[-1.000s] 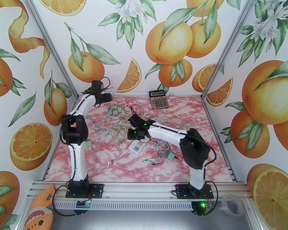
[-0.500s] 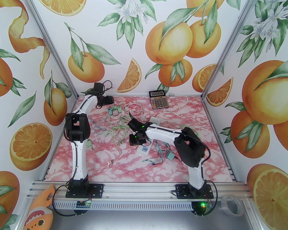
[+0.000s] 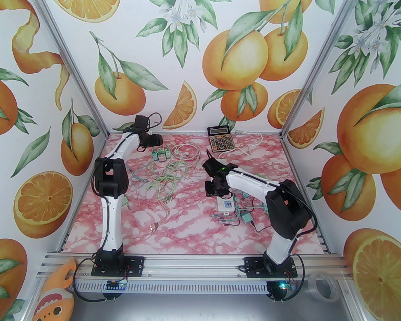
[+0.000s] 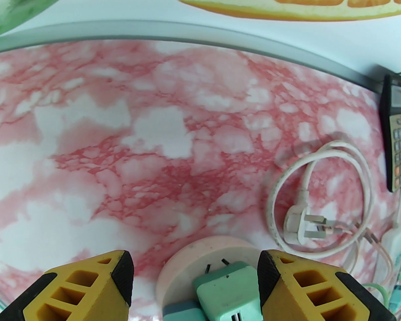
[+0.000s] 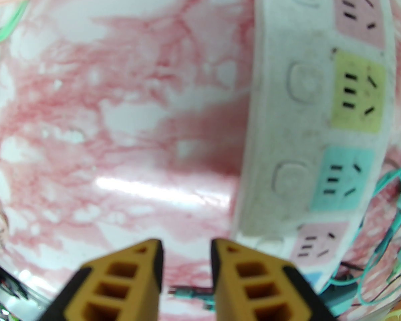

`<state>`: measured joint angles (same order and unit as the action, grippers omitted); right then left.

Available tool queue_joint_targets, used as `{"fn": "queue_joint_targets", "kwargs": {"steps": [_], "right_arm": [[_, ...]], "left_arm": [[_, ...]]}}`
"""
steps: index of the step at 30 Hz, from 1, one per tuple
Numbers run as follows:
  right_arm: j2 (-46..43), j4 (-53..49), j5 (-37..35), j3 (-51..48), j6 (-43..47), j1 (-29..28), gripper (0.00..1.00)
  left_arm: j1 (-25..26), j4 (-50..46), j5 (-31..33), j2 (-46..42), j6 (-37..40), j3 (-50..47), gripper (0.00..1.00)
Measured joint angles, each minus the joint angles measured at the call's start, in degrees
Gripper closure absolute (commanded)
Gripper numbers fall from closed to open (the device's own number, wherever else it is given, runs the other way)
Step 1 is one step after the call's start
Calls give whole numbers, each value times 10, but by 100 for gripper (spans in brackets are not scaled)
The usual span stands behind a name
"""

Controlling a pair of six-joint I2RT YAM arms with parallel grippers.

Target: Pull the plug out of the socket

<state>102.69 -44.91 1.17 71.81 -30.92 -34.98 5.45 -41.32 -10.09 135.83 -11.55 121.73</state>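
Observation:
A round pink socket (image 4: 183, 259) lies at the back left of the table, seen from above as a small cluster (image 3: 161, 154). A teal plug (image 4: 224, 289) is stuck into its top, with a blue-grey one beside it. My left gripper (image 4: 195, 271) hangs over it, open, with the teal plug between its yellow fingers (image 4: 287, 289) and close to the right one. From above, the left gripper (image 3: 156, 139) sits just behind the socket. My right gripper (image 5: 186, 262) hovers over bare table with a narrow gap and nothing in it, left of a white power strip (image 5: 320, 112).
A loose white plug (image 4: 300, 226) with a coiled cable lies right of the socket. A calculator (image 3: 220, 138) stands at the back. Green and pink wires (image 3: 163, 179) tangle mid-table. The power strip (image 3: 225, 204) and a teal adapter (image 3: 246, 217) lie by the right arm.
The right arm has swung to the right, and the power strip has shifted and turned with it. The left arm has crept toward the socket and its jaws have narrowed a little.

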Motion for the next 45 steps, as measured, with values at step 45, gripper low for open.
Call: {"fn": "queue_joint_targets", "kwargs": {"steps": [45], "right_arm": [[57, 40, 23, 162, 2, -48, 68]], "left_arm": [[32, 21, 12, -327, -33, -358, 45]]}}
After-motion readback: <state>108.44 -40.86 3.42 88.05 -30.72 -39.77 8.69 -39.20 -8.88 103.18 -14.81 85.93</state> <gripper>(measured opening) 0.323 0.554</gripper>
